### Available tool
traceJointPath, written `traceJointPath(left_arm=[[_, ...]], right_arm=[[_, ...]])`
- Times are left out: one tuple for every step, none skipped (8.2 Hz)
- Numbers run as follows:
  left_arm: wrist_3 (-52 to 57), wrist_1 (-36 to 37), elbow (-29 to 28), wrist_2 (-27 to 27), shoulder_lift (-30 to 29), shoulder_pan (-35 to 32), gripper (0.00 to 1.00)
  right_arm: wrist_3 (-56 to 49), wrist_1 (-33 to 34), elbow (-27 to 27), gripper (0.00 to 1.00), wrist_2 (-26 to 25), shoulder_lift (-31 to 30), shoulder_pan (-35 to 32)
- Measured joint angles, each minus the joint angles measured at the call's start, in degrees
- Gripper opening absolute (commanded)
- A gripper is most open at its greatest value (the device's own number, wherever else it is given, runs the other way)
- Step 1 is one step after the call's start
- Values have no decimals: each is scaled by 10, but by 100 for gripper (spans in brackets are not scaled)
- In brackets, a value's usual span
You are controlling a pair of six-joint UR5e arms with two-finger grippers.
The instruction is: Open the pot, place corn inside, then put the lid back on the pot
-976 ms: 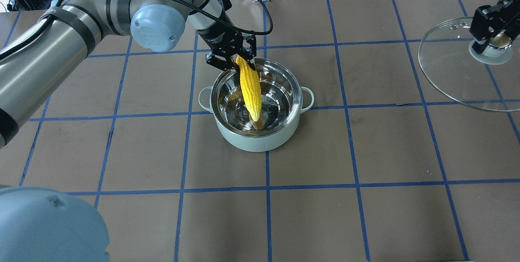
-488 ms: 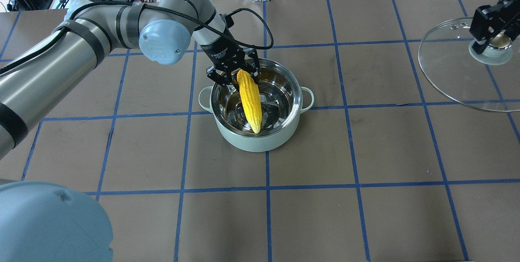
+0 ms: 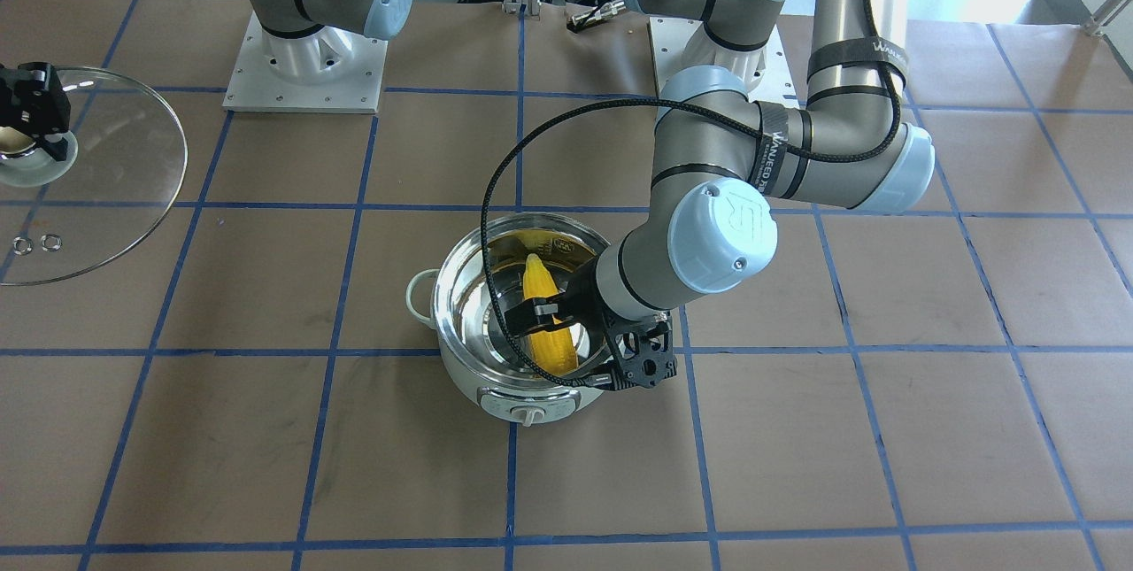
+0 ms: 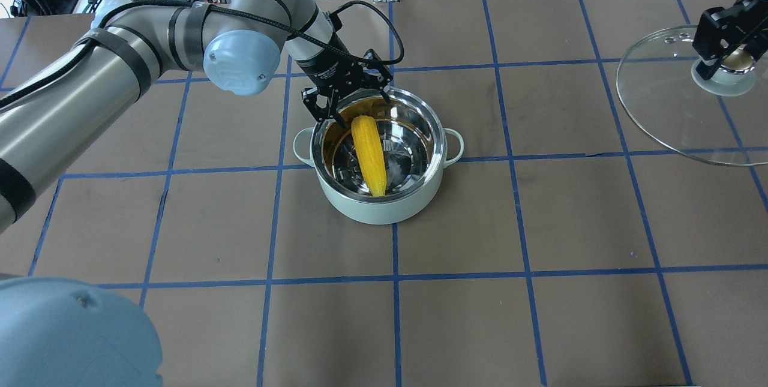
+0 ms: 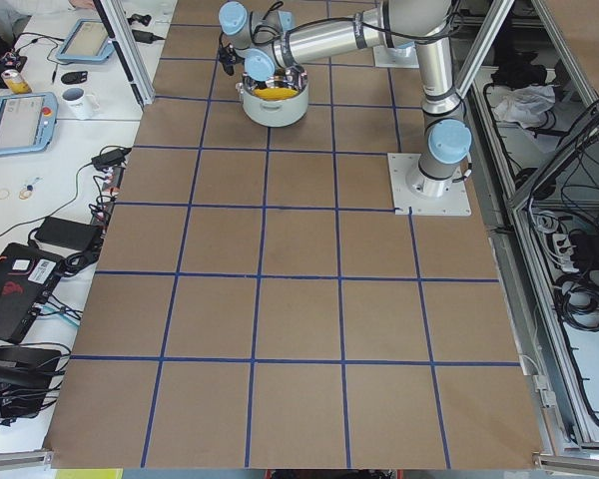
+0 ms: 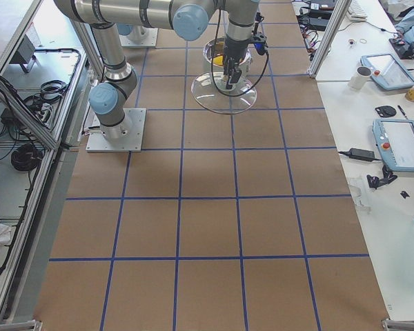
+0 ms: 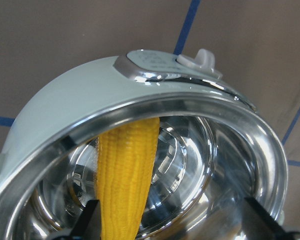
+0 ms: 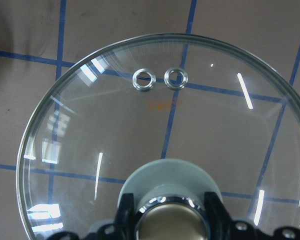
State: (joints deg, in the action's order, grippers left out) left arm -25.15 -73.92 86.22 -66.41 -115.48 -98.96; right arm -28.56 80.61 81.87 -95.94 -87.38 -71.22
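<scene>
The mint-green pot (image 4: 378, 210) stands lidless mid-table. The yellow corn (image 4: 368, 153) lies inside it, pointed end against the wall on my side; it also shows in the front view (image 3: 540, 297) and the left wrist view (image 7: 125, 175). My left gripper (image 4: 351, 96) is open over the pot's far rim, fingers spread on either side of the corn's blunt end, not clamping it. My right gripper (image 4: 726, 57) is shut on the beige knob (image 8: 172, 220) of the glass lid (image 4: 672, 111), holding it at the table's far right, away from the pot.
The table is brown paper with a blue tape grid. The pot's dial (image 3: 529, 415) faces the operators' side. The left arm's cable (image 3: 496, 226) loops over the pot. Both arm bases (image 3: 305, 66) stand at the robot's edge.
The left gripper lowered the corn into the pot and opened; the corn now rests inside, free of the fingers. The right gripper and lid have not moved.
</scene>
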Motion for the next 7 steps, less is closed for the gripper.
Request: traceJointPath(left_arm=[[-9,0,-2,-3,7,1,100],[-12,0,-5,-19,17,4,100],[-10,-2,-11,-46,29,11,100],[4,-16,-23,-77,41,18,100],[42,-36,-41,-114,50,25,100],[80,-59,-58,-144,58,32,100],[124,-81,-73,-174,68,43,100]], right_arm=[[3,0,0,8,2,-1,-1],[20,0,1,8,4,-2,-5],[49,1,1,8,8,-2,-18],[87,2,0,8,15,-2,-41],[143,2,0,7,28,-2,-73],[201,5,0,7,35,1,-116],[267,16,0,7,41,6,-163]])
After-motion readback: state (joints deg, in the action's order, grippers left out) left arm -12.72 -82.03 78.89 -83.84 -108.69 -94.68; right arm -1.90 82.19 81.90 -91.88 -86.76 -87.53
